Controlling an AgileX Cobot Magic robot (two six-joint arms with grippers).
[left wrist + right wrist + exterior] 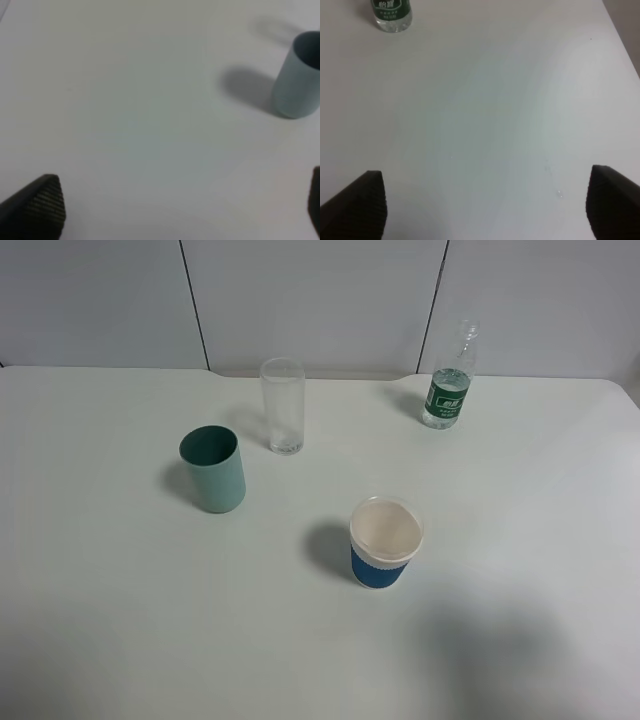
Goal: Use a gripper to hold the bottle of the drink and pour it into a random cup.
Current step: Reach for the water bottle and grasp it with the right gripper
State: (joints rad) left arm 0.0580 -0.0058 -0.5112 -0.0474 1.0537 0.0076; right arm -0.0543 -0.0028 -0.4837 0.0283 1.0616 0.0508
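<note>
The bottle [447,382] is small and clear with a dark green label. It stands upright and uncapped at the back right of the white table [110,620], and its base [391,15] shows in the right wrist view. The cup [282,405], a tall clear glass tumbler, stands empty at the back centre. Neither gripper appears in the high view. My right gripper [487,205] is open over bare table, well short of the bottle, with nothing between its fingers [362,202]. My left gripper [182,207] is open too, away from the teal cup.
A teal plastic cup [213,469] [298,75] stands left of centre. A white paper cup with a blue sleeve [385,542] sits in front of centre. A grey panelled wall [320,300] runs behind the table. The table's right edge [620,35] shows in the right wrist view.
</note>
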